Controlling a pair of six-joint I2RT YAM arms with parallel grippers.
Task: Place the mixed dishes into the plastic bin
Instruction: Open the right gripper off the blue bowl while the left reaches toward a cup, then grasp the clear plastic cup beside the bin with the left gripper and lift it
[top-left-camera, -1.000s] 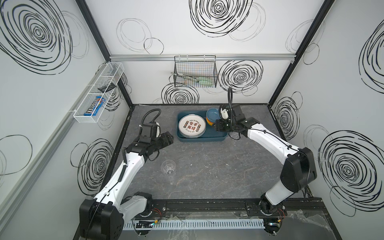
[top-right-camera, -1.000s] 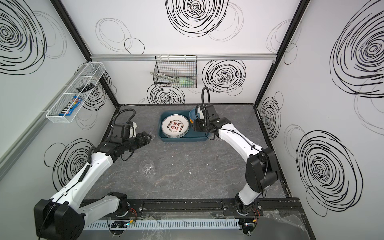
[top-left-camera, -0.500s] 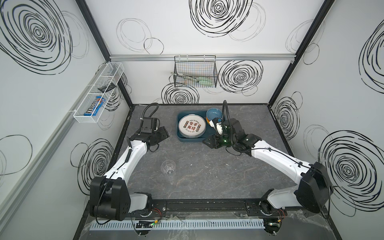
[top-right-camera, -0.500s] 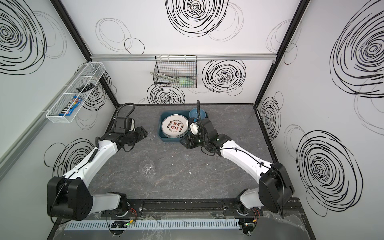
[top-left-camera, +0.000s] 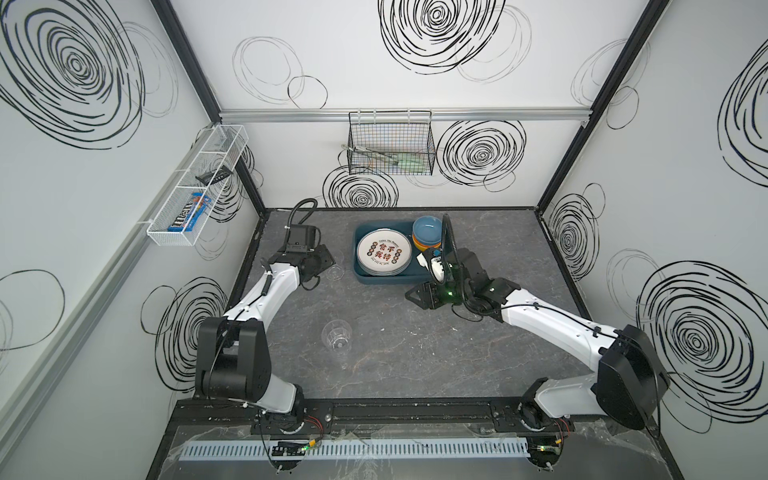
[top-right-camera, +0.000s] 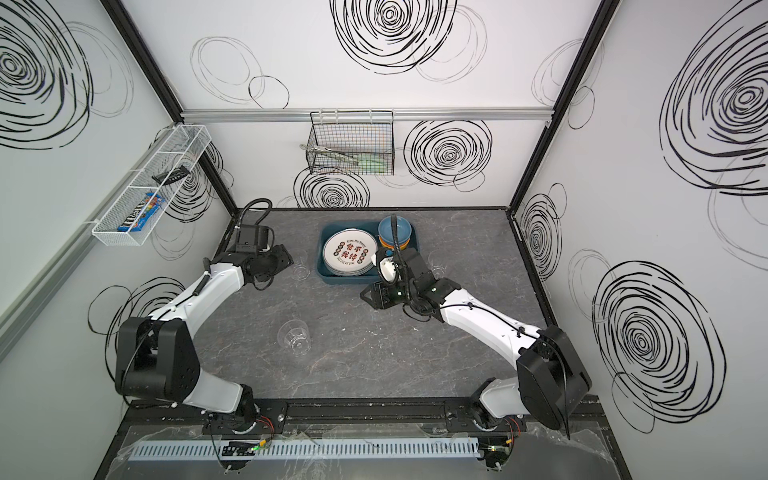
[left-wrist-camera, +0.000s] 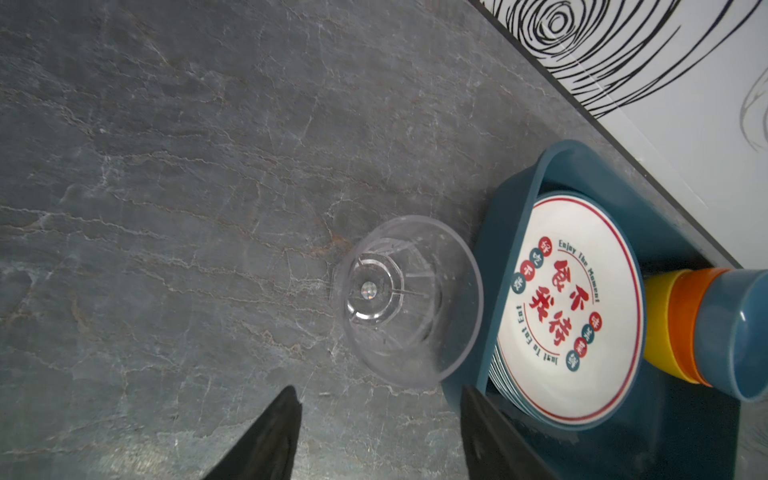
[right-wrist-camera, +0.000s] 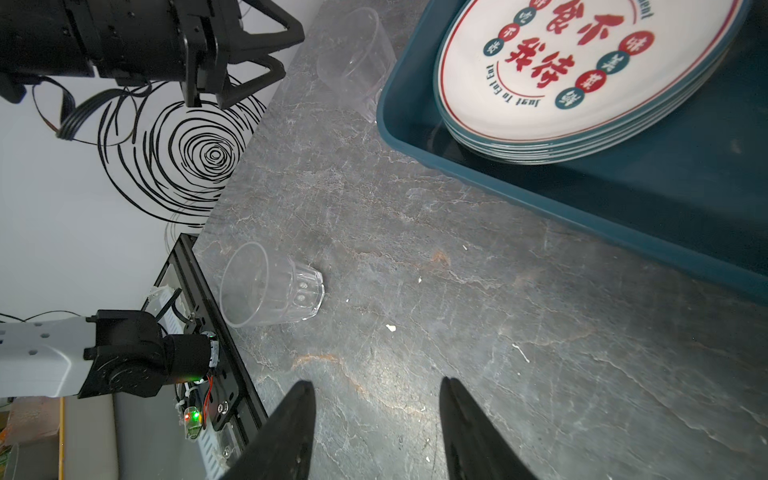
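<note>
Right end effector (top-left-camera: 412, 296) now outside bin (top-left-camera: 384, 279)

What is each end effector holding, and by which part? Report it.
Nothing. Left end effector open, facing a glass; right end effector open over the table.

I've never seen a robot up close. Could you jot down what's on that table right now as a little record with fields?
Plastic bin: dark teal, at the back of the table
Inside it: stacked plates; stacked bowls, blue on top
Outside it: tumbler beside the bin; tumbler mid-table
Left gripper: open, empty, facing the tumbler beside the bin
Right gripper: open, empty, over bare table in front of the bin
</note>
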